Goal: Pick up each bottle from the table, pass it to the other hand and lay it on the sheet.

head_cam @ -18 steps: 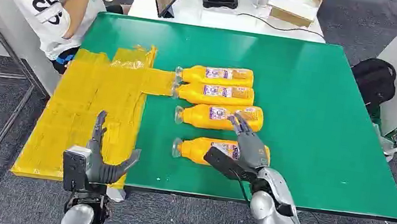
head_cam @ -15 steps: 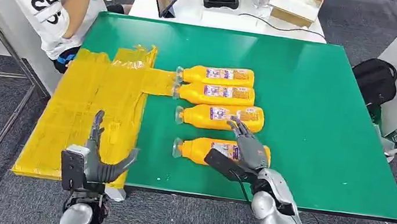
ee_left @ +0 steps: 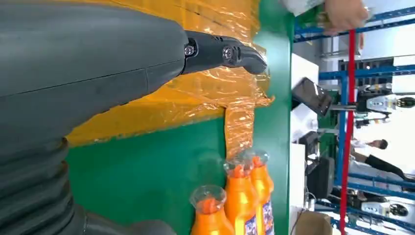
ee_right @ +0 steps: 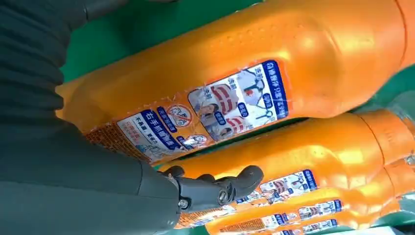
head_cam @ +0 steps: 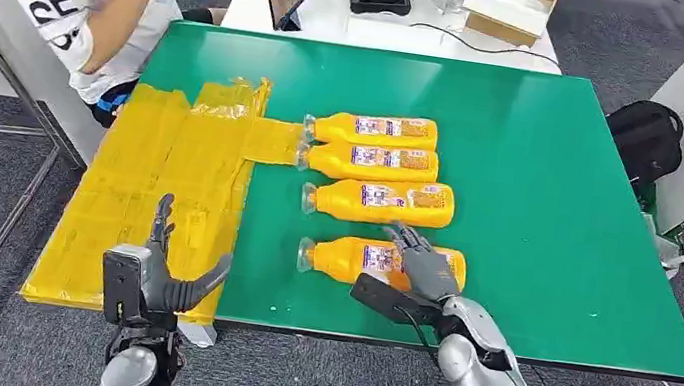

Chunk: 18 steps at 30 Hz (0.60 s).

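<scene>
Bottles all lie on the green worktop [head_cam: 564, 234], none on the sheet [head_cam: 157, 187] yet. Right hand [head_cam: 418, 269] spreads open over the nearest bottle [head_cam: 349, 258], not gripping it. Left hand [head_cam: 160, 274] waits open by the sheet. Four transfers remain.

right hand [ee_right: 98, 161]: grey, fingers spread over nearest bottle [ee_right: 235, 83], not closed on it | bottle: orange, lying on green table [ee_right: 142, 24] | more bottles [ee_right: 313, 161] lie just beyond
</scene>
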Available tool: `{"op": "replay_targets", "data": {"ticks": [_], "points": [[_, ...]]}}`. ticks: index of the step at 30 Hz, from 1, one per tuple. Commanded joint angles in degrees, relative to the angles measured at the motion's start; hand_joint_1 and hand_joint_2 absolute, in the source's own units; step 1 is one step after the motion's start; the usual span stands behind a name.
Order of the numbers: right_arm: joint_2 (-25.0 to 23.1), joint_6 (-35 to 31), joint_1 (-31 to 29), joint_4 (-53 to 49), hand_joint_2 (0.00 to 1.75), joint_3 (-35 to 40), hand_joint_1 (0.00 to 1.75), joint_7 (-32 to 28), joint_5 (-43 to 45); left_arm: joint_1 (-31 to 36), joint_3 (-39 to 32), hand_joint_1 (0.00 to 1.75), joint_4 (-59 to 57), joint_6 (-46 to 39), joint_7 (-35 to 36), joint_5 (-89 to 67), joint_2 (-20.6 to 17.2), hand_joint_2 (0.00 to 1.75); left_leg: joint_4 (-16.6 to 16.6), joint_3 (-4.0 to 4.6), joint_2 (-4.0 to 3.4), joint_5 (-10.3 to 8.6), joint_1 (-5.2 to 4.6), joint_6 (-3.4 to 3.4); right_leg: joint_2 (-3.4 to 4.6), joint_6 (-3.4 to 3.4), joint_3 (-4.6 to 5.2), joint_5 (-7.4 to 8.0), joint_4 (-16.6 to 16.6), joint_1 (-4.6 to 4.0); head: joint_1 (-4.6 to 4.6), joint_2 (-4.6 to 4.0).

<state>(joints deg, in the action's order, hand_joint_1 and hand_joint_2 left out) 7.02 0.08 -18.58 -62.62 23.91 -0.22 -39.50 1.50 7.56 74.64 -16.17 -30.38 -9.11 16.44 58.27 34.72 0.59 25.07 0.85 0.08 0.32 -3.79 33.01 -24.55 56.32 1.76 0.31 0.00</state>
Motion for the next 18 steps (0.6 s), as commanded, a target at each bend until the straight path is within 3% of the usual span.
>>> {"op": "replay_targets", "data": {"ticks": [1,18], "points": [[2.7,-0.8,-0.9,4.5,1.75,1.6,0.0,3.8,-1.9,1.5,-1.9,0.0,-4.4,0.8,0.6,0.3,-1.0,1.75,-0.1,-0.24,-0.01,0.02,0.04,0.05,-0.07,0.2,-0.27,-0.01,-0.1,-0.08,0.0,0.0],[5.5,2.5,-2.1,7.0,1.75,1.0,0.0,6.9,-3.4,2.1,-2.5,0.0,-6.6,1.6,1.6,0.2,-1.1,1.75,-0.1,-0.34,0.02,0.0,0.04,0.05,-0.09,0.21,-0.38,0.01,-0.2,-0.09,0.02,0.0]]}}
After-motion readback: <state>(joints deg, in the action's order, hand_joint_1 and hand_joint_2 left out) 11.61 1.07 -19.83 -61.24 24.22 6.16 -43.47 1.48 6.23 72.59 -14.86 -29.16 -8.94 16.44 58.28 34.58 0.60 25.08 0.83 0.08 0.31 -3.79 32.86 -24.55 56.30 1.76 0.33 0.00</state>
